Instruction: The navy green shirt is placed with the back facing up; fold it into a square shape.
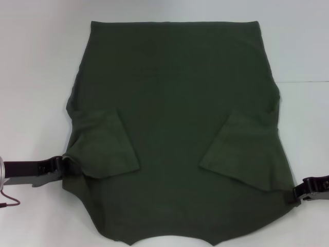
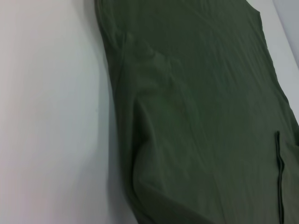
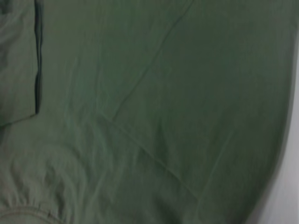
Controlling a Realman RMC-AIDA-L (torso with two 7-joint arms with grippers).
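The navy green shirt (image 1: 175, 103) lies flat on the white table (image 1: 36, 77), plain back up, hem at the far side and neckline at the near edge. Both short sleeves are folded inward onto the body, one on the left (image 1: 103, 146) and one on the right (image 1: 241, 152). My left gripper (image 1: 60, 165) sits low at the shirt's left edge by the shoulder, touching the cloth. My right gripper (image 1: 299, 193) meets the right shoulder corner. The left wrist view shows the shirt (image 2: 196, 116) beside bare table, and the right wrist view is filled with the shirt's cloth (image 3: 163, 116).
White tabletop surrounds the shirt on the left, right and far sides. A thin red cable (image 1: 7, 200) hangs by my left arm at the lower left. The shirt's neckline reaches the near edge of the head view.
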